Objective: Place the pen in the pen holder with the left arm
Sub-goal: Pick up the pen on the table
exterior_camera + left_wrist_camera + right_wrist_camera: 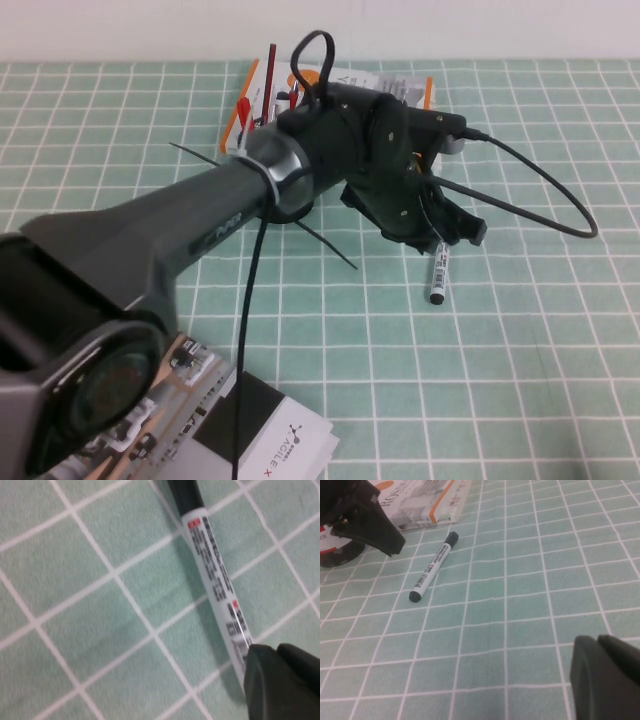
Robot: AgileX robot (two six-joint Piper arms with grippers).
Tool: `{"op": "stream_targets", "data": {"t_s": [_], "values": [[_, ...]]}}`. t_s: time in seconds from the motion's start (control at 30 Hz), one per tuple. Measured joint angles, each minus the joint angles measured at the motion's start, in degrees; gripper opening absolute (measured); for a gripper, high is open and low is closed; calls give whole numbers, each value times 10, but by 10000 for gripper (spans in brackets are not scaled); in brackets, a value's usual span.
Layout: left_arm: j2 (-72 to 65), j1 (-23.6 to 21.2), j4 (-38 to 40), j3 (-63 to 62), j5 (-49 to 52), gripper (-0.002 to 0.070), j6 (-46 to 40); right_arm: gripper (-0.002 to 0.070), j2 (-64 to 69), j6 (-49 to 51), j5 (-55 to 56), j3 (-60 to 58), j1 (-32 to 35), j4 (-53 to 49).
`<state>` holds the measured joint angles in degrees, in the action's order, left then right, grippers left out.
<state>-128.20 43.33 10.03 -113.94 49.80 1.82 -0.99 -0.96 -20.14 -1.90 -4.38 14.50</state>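
Item: pen [438,272]. White barrel, black print, black cap and end. Lies flat on the green checked counter [540,350], not lifted; one end tucked under the left gripper, the other pointing toward the robot.

Item: left gripper [455,232]. Low over the counter at the pen's far end. Its fingers [280,680] are closed together, some way above the barrel near one end, with no pen between them.

Item: pen holder [335,555]. Mostly hidden behind the left arm [250,200]; only a dark base and part of the red and white body show in the right wrist view, beside a booklet [420,502].

Item: right gripper [605,675]. Parked, well apart from the pen; its fingers are closed.

Risks, judged: closed fingers pressing down could roll or flick the round pen away. A grasp taken so near one end would let the pen droop and miss the holder's mouth. The loose cable [540,190] could snag in the swing toward the holder.
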Motion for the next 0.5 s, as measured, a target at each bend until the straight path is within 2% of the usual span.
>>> {"op": "stream_targets", "data": {"t_s": [0.1, 0.2, 0.27, 0.33, 0.5], "values": [[-14, 0, 0, -18, -3, 29, -2, -20, 0, 0, 0, 0, 0, 0], [-24, 1, 5, -33, -4, 141, -6, -20, 0, 0, 0, 0, 0, 0], [-28, 2, 7, -35, -9, 241, -6, -20, 0, 0, 0, 0, 0, 0], [-31, 2, 7, -37, -17, 302, 2, -20, 0, 0, 0, 0, 0, 0], [-44, 4, 7, -38, -35, 340, 18, -20, 0, 0, 0, 0, 0, 0]]}}
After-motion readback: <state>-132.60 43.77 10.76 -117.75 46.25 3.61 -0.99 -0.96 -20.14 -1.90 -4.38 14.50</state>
